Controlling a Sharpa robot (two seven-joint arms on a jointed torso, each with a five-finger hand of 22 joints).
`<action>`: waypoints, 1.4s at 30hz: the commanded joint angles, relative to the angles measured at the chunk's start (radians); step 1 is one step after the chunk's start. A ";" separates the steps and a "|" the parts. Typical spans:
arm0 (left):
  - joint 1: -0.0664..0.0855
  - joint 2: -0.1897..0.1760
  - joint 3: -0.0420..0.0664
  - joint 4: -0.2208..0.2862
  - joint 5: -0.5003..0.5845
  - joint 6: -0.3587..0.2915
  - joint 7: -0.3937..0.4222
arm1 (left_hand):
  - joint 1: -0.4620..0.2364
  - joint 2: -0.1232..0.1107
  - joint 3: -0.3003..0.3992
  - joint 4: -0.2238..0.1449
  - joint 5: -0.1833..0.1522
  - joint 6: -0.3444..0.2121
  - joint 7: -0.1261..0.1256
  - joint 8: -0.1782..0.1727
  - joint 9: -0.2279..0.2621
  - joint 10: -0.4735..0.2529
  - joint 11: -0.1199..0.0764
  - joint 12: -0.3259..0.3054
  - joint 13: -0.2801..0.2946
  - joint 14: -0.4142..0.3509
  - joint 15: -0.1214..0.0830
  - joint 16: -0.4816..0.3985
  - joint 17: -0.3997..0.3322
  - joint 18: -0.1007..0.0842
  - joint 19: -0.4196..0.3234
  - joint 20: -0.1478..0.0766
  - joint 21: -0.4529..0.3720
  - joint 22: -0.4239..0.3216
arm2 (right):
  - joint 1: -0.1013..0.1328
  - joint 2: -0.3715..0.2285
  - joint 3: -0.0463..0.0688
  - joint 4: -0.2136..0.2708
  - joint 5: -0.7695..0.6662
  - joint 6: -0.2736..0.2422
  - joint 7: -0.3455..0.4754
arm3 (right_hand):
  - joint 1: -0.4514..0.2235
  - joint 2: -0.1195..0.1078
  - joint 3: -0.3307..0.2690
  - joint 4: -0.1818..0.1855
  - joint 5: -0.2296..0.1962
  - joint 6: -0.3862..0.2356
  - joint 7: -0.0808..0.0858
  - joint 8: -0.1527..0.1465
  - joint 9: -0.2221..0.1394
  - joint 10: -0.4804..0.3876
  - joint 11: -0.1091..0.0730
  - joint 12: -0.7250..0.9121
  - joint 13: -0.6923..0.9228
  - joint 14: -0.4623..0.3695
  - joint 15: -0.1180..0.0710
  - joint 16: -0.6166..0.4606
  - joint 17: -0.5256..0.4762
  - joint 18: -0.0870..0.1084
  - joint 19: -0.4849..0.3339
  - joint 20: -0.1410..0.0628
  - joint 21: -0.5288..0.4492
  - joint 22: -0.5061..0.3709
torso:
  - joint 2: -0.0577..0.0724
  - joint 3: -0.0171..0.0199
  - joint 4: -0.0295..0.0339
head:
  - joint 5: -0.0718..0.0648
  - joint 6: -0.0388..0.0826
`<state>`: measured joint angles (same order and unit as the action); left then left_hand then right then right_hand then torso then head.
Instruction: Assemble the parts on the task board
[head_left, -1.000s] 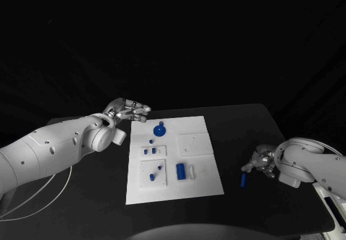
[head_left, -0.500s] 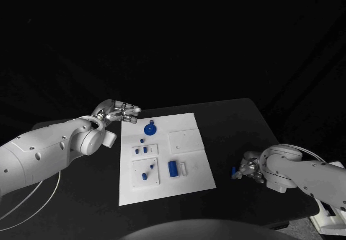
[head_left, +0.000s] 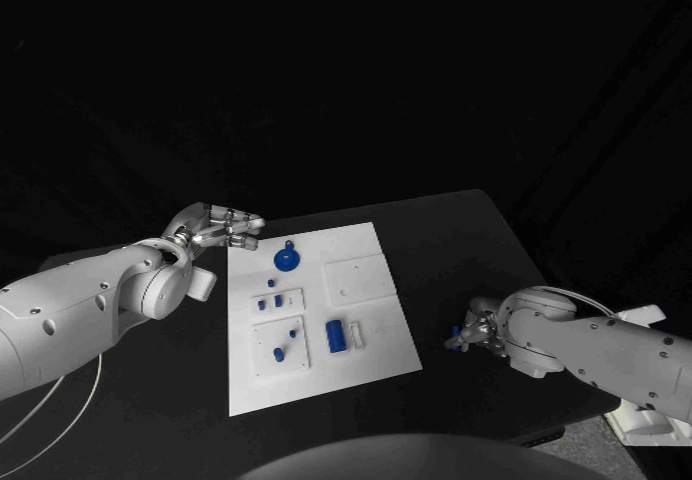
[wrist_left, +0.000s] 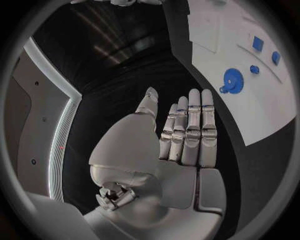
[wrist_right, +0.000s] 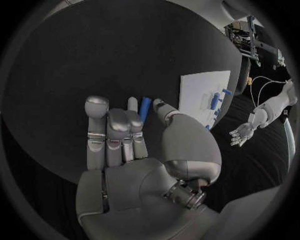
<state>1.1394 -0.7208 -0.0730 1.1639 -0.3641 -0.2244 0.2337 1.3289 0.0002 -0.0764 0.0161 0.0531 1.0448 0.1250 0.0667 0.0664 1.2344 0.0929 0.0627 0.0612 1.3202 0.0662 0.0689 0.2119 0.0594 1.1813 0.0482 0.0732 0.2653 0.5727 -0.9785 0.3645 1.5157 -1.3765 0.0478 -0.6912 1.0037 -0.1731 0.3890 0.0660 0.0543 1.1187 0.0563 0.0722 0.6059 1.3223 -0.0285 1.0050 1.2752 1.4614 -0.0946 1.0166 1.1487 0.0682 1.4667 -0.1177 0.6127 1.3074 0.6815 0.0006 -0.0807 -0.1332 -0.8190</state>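
The right hand (head_left: 477, 334) hangs over the black table (head_left: 476, 250) just off the task board's right edge, near the board's near right corner. It reaches for a small blue part (wrist_right: 144, 108) on the table, thumb and finger not yet closed on it; in the right wrist view the piece stands up between the fingertips while the other fingers (wrist_right: 95, 125) are curled.

The left hand (head_left: 216, 227) sits at the far left corner of the task board (head_left: 389, 350), holding nothing, its fingers (wrist_left: 190, 125) extended side by side with the thumb set apart.

On the board, a round blue part (head_left: 287, 259) with a small tab lies near the far edge. Nearer, on the left side, small blue pieces (head_left: 268, 299) stand in a raised white block, and another such block holds more (head_left: 283, 346). A rectangular blue part (head_left: 336, 335) lies toward the middle near the near edge. A plain white square plate (head_left: 359, 279) rests on the right side.
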 joint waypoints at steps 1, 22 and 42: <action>0.000 0.001 0.000 0.002 0.002 0.003 0.009 | 0.003 0.006 -0.007 -0.001 0.002 -0.003 0.001 -0.002 0.001 -0.009 -0.001 -0.002 0.001 -0.001 -0.005 -0.001 0.001 -0.014 0.003 -0.005 0.004 -0.001 | -0.007 0.006 -0.004 -0.007 -0.040 -0.053 -0.043 | -0.008 -0.006 -0.001 0.009 -0.006 -0.004 0.000 -0.008 -0.185 0.002 -0.001 -0.003 0.002 0.001 0.004 -0.002 0.001 -0.005 0.053 0.002 0.007 0.054 | 0.000 -0.0005 -0.0010 | -0.001 -0.003; 0.000 -0.002 0.000 0.002 0.003 0.010 0.001 | 0.002 0.007 -0.006 0.000 0.002 -0.003 0.002 -0.002 0.001 -0.010 0.000 -0.002 0.001 -0.002 -0.005 -0.001 0.001 -0.014 0.003 -0.005 0.004 -0.002 | -0.009 0.048 -0.004 -0.038 -0.129 -0.071 -0.052 | 0.123 0.059 0.053 -0.193 0.013 0.006 0.000 -0.009 -0.182 -0.002 -0.003 -0.002 0.005 0.002 0.006 -0.006 -0.003 -0.005 0.052 0.006 0.017 0.054 | 0.000 -0.0029 0.0000 | 0.002 -0.008; 0.000 -0.004 -0.001 0.004 0.003 0.013 -0.004 | 0.003 0.010 -0.006 0.002 0.001 -0.005 0.004 -0.002 0.001 -0.012 0.001 -0.002 0.001 0.000 -0.005 -0.001 0.003 -0.013 0.004 -0.005 0.004 -0.002 | -0.036 0.104 -0.017 -0.080 -0.173 -0.073 -0.034 | 0.141 0.039 0.042 -0.250 0.056 -0.032 0.020 -0.010 -0.255 -0.015 0.009 -0.008 -0.006 -0.001 0.015 -0.004 -0.010 0.001 0.051 0.015 0.016 0.058 | 0.000 -0.0029 0.0001 | 0.005 -0.015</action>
<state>1.1393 -0.7250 -0.0742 1.1648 -0.3636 -0.2227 0.2260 1.3289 0.0002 -0.0764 0.0161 0.0532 1.0449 0.1250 0.0667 0.0663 1.2272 0.0930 0.0627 0.0611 1.3202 0.0662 0.0689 0.2129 0.0594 1.1813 0.0481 0.0731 0.2644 0.5650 -0.8912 0.3706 1.4575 -1.5277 -0.0539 -0.6918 1.1470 -0.1277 0.4248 -0.1838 0.1051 1.1234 0.0581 0.0735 1.0104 1.3116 -0.0215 1.0008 1.2695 1.4615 -0.0876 1.0137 1.1402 0.0672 1.4666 -0.1105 0.6270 1.3074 0.6808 -0.0022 -0.0804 -0.1284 -0.8325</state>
